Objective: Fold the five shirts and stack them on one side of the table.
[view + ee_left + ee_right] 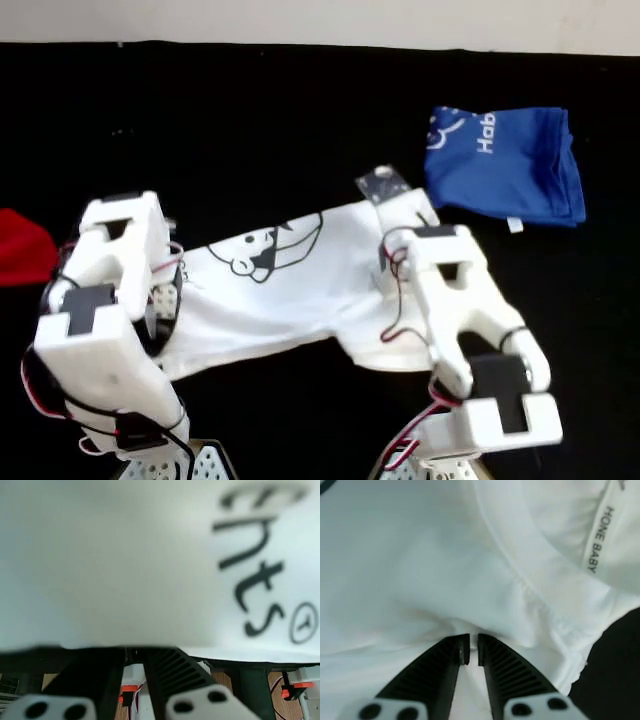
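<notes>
A white shirt (290,285) with a black cartoon print lies spread across the middle of the black table, stretched between the two arms. My left gripper (165,305) is at the shirt's left end, and the left wrist view shows it (135,655) shut on the shirt's edge (125,570), with black lettering nearby. At the shirt's right end sits my right gripper (390,268). The right wrist view has it (470,650) shut on a pinch of white fabric (420,570) near a seam. A folded blue shirt (505,165) lies at the back right. A red shirt (22,247) lies at the left edge.
The black table (250,120) has open room along the back and at the front between the arm bases. A small grey plate on my right gripper (380,184) pokes out beyond the white shirt's far right corner.
</notes>
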Robot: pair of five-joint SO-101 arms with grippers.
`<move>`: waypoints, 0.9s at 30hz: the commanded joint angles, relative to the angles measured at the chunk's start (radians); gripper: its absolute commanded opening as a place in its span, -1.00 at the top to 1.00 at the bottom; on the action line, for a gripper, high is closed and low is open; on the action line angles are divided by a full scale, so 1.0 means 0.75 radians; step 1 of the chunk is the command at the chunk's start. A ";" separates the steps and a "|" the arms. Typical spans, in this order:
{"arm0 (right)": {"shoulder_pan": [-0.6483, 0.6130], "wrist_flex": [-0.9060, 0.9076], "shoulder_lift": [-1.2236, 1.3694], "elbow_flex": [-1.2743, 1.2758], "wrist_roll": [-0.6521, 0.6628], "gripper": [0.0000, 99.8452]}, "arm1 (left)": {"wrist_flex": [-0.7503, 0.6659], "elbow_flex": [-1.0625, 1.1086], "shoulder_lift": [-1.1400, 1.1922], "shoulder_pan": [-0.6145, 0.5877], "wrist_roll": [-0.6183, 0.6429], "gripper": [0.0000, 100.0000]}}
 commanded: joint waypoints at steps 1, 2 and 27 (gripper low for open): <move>0.009 -0.015 0.116 -0.183 0.002 0.90 | 0.051 -0.377 0.126 -0.062 0.008 0.98; 0.007 -0.015 0.122 -0.208 0.002 0.90 | 0.092 -0.463 0.175 -0.081 0.008 0.98; 0.007 0.089 -0.647 0.287 0.008 0.90 | 0.086 0.079 -0.410 -0.009 -0.002 0.98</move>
